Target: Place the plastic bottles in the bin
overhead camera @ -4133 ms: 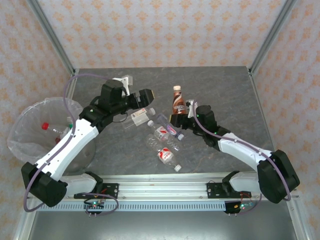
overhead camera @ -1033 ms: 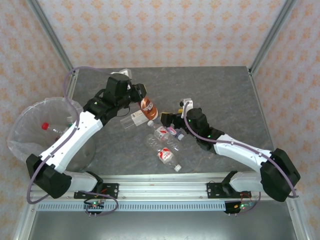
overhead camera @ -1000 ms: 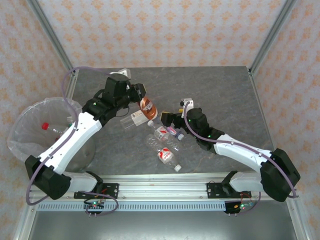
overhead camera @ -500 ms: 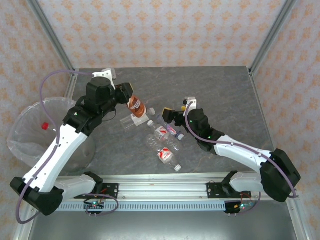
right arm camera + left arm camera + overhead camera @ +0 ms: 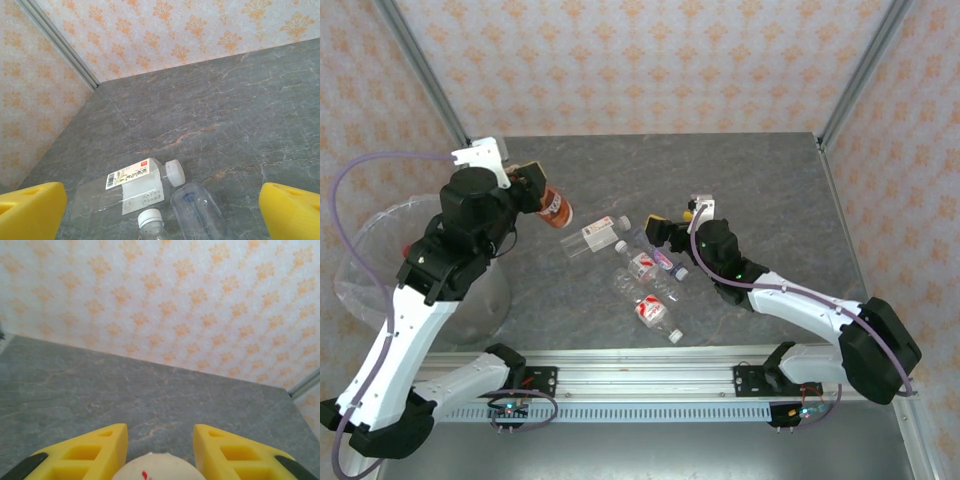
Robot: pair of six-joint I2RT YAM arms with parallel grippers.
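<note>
Nearest your arm bases, a clear bottle with a red-and-white label point(image 5: 650, 310) lay on its side on the grey table point(image 5: 760, 190). Just beyond it lay the rest of the cluster, 2 of them packed close together point(image 5: 650, 263).

Your right gripper point(image 5: 655, 228) sat just past that cluster, its fingers spread wide and holding nothing. From the right wrist, the 2 yellow fingers point(image 5: 30, 210) stood at the frame's opposite edges. A labelled bottle with a white cap point(image 5: 132, 185) lay on its side between them, apart from both. Beside it, a second clear bottle point(image 5: 197, 210) and a third with a white cap point(image 5: 150, 217) were cut off by the bottom edge, so you could not read their labels.

Farther left, your left gripper point(image 5: 542, 200) was clamped on a brown bottle point(image 5: 554, 208). In the top view that bottle sat to the right of the bin point(image 5: 365, 265), not over its mouth. From the left wrist, a pale rounded end of the bottle point(image 5: 159, 469) showed between the yellow fingers point(image 5: 85, 455), the rest cut off below the frame.

Your left arm crossed in front of the bin and hid much of it, and the crinkled bag made its contents hard to make out.
</note>
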